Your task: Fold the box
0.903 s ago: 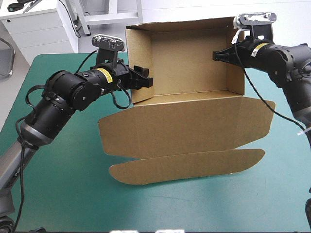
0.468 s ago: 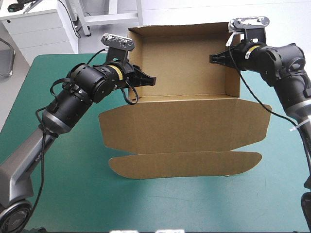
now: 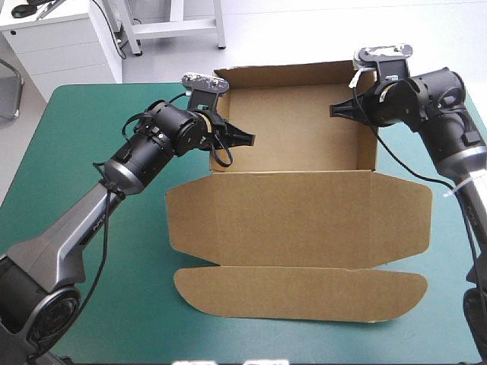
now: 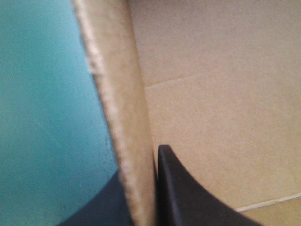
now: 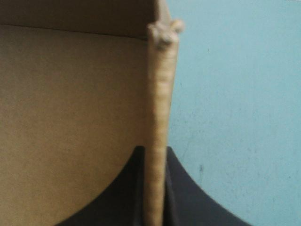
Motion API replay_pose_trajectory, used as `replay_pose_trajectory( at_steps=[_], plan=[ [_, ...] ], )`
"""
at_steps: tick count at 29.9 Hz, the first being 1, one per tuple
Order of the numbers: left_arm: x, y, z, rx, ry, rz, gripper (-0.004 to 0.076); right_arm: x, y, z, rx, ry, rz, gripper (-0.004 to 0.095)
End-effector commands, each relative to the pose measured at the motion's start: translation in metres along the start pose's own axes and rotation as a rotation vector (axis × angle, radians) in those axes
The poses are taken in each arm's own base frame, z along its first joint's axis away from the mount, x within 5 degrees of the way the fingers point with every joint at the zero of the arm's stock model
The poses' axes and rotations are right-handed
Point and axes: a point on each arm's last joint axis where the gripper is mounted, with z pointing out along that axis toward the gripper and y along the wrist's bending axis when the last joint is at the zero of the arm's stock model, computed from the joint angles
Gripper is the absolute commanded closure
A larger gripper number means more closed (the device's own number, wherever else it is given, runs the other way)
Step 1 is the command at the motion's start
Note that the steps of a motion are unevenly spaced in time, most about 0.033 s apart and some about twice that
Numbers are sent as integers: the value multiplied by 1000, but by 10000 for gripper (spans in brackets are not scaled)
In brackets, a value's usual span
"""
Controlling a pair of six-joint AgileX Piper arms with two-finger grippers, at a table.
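Brown box, an open tray with the lid folded open.
The tray is held in the air over the far part of the teal-green surface, its far wall and both side walls upright. The wide lid panel is folded open on the tray's near side, joined along a crease. A long flap with rounded ends extends beyond it, nearest the near edge.

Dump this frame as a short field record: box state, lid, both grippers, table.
box: brown, an open tray with its walls raised
lid: folded open above the table, on the tray's near side
left gripper: shut on the box, left wall between its fingers
right gripper: shut on the box, right wall between its fingers
table: teal-green cover, the box held above it
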Motion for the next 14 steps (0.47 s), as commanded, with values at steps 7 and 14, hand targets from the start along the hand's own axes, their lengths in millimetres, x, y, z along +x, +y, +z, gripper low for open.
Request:
replay_pose_trajectory(
  at_steps=[7,14],
  plan=[
    [-5,-3,0,21,-10,53,729,4,17,23,-120,109,-11,914],
    [4,-2,17,-4,76,59,729,16,24,62,-159,257,-14,928]
  ],
)
